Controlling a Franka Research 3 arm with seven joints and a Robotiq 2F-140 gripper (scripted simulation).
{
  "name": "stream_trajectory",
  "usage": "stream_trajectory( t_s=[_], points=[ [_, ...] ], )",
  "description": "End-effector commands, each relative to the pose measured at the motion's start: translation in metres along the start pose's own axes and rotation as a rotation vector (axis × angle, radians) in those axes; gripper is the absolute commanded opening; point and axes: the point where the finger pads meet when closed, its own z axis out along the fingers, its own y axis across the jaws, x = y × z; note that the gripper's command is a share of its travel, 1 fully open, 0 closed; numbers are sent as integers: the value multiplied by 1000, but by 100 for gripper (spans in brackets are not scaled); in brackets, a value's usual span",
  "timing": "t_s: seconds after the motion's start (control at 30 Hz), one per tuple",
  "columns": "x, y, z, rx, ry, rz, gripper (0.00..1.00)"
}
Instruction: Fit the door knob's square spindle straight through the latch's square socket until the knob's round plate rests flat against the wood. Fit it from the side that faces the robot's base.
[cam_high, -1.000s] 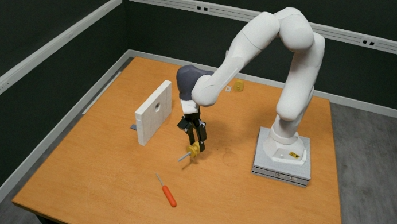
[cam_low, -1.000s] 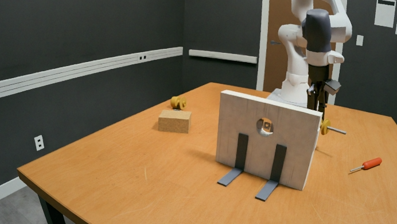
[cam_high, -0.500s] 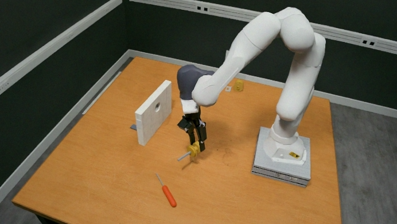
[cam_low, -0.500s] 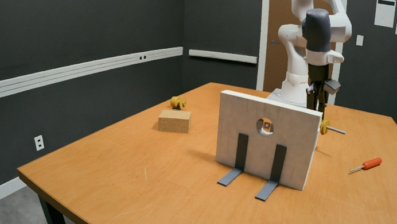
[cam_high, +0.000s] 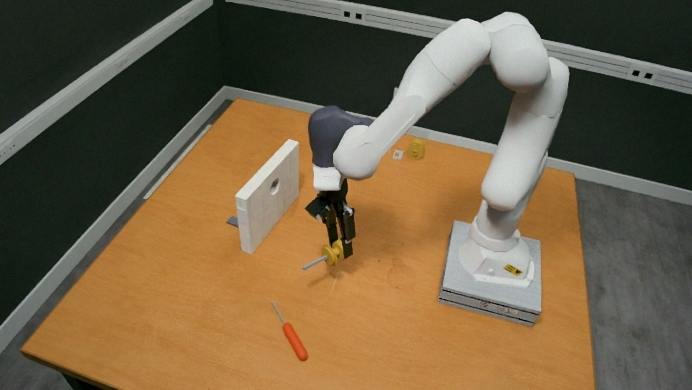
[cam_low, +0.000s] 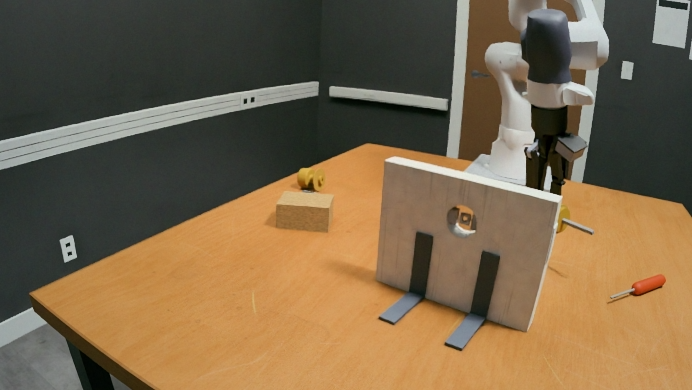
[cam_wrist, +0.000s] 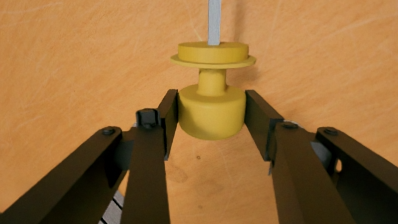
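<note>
My gripper (cam_high: 341, 248) (cam_wrist: 211, 104) is shut on the round head of a yellow door knob (cam_high: 329, 254) (cam_low: 563, 218) (cam_wrist: 214, 112) and holds it above the table. The knob's grey square spindle (cam_high: 314, 263) (cam_low: 578, 226) (cam_wrist: 214, 22) points level, away from the robot's base. A pale upright board (cam_high: 272, 205) (cam_low: 425, 200) has a round hole, and the latch with its small square socket (cam_low: 465, 218) shows inside it. The knob is on the base side of the board, apart from it and off to the side of the hole. The fingertips are hidden behind the board in the exterior view.
Two grey brackets (cam_low: 422, 270) (cam_low: 485, 290) brace the board's far side. A red screwdriver (cam_high: 294, 341) (cam_low: 648, 284) lies near the front. A second yellow knob (cam_high: 416, 149) (cam_low: 311, 179) and a small white square plate (cam_high: 397, 155) lie at the back. A brown block (cam_low: 304, 212) stands beside them.
</note>
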Motion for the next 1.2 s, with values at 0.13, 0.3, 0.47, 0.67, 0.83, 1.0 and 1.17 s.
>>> stream_trajectory(
  t_s=[0.13, 0.3, 0.47, 0.67, 0.83, 1.0, 1.17],
  points=[
    [-2, 15, -11, -30, 3, 164, 42],
    [-3, 18, -13, -31, 3, 169, 42],
    [-3, 20, -14, -41, 5, 219, 42],
    [-6, 33, -23, -60, 10, 322, 42],
    [-7, 36, -26, -61, 10, 327, 42],
    [-7, 37, -26, -71, 12, 377, 42],
    [-9, 47, -33, -91, 17, 479, 42]
  ],
)
